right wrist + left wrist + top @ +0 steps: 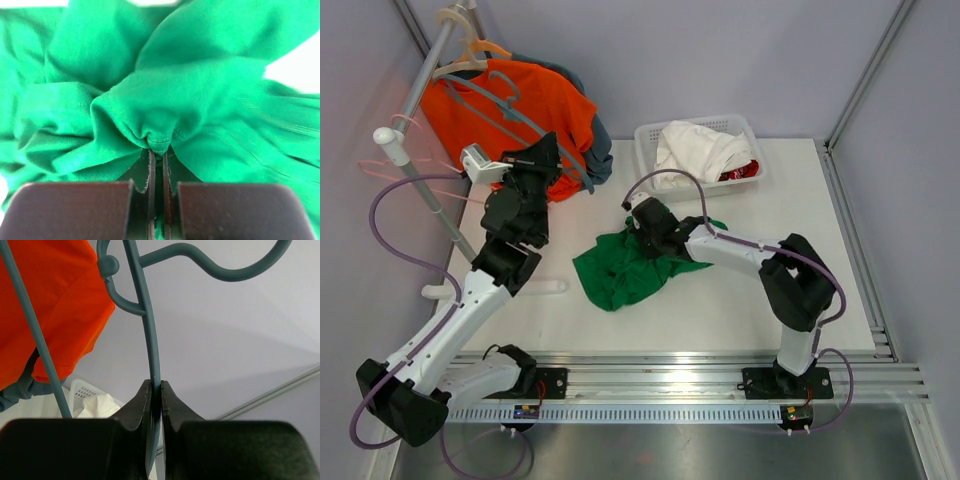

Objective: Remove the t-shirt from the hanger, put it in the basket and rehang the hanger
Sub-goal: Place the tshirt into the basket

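A crumpled green t-shirt lies on the white table, off any hanger. My right gripper rests on its upper right part, shut on a bunched fold of the green t-shirt that sits between the right gripper tips. A bare teal plastic hanger is held up at the back left, in front of an orange shirt. My left gripper is shut on one thin arm of the teal hanger; the left gripper pinches it edge-on.
The orange shirt hangs on a slanted metal rack pole with a cream hanger and a pink one. A white basket of white and red clothes stands at the back right.
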{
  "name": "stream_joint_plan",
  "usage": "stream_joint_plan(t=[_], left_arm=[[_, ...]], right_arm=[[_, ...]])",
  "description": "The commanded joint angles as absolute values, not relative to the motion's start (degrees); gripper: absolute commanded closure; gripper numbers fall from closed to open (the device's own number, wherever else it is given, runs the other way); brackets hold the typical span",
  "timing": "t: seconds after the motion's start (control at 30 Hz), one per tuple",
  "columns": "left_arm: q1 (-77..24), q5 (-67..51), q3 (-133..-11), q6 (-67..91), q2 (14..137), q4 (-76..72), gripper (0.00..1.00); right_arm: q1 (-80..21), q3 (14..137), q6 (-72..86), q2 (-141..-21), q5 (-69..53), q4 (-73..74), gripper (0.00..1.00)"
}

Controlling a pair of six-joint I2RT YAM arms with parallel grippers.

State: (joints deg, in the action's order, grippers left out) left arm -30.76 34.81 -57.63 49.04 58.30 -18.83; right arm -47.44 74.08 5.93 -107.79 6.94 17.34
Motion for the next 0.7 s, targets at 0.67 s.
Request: stream_joint_plan(t=[0.67], left_arm=[[-31.0,57.4,-64.4,48.8,64.4,-22.2,1.0]], right_arm=[[-34.3,108.6,-3.3,-92.1,20.7,17.9,1.0]])
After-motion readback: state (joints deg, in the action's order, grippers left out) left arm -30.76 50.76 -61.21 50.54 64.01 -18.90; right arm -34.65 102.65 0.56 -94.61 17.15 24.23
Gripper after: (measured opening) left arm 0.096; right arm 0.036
